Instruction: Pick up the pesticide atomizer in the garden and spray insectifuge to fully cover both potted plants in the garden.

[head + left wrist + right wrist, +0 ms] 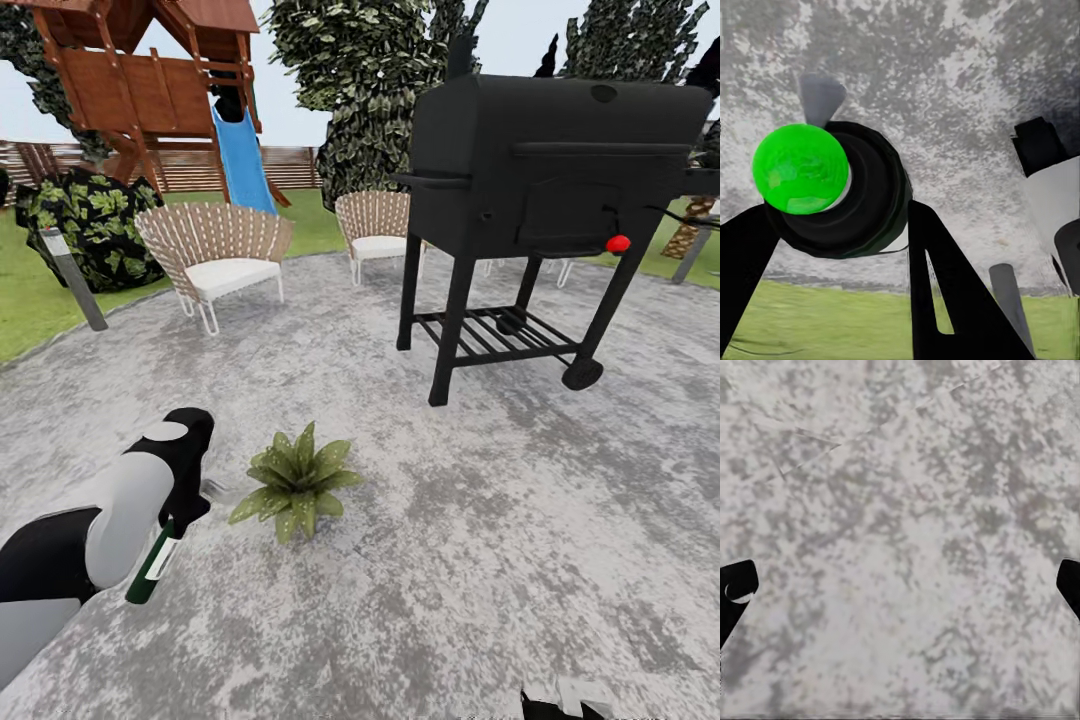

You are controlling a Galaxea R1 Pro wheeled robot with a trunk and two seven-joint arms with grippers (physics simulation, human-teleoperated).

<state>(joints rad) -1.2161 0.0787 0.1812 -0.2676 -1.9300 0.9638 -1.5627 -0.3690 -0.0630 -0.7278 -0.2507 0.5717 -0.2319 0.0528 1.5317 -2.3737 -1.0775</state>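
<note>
The left gripper pinches the pesticide atomizer, which hangs tilted from the fingers, its green end low and away from the potted plant just beside it on the stone patio. In the left wrist view the bottle sits between the two dark fingers, seen end-on as a bright green glossy dome ringed by a black body.

The step in hand looks like aiming for the spray. Done well, it calls for turning the wrist so the nozzle end faces the rosette, then sweeping across every leaf, not just the near side. Which end carries the nozzle cannot be told for certain. The grip should stay firm, as a slim smooth bottle could slip or twist while the wrist turns.

The right gripper looks down on bare patio, its fingertips at the frame's far edges, so the jaws stand spread with nothing between them.

The plant is a low star of broad, pointed, matte green leaves. The patio is mottled grey, rough-looking stone. Beyond stand a black metal barbecue grill on thin legs with a slatted shelf, and two woven fan-backed chairs with white cushions.
</note>
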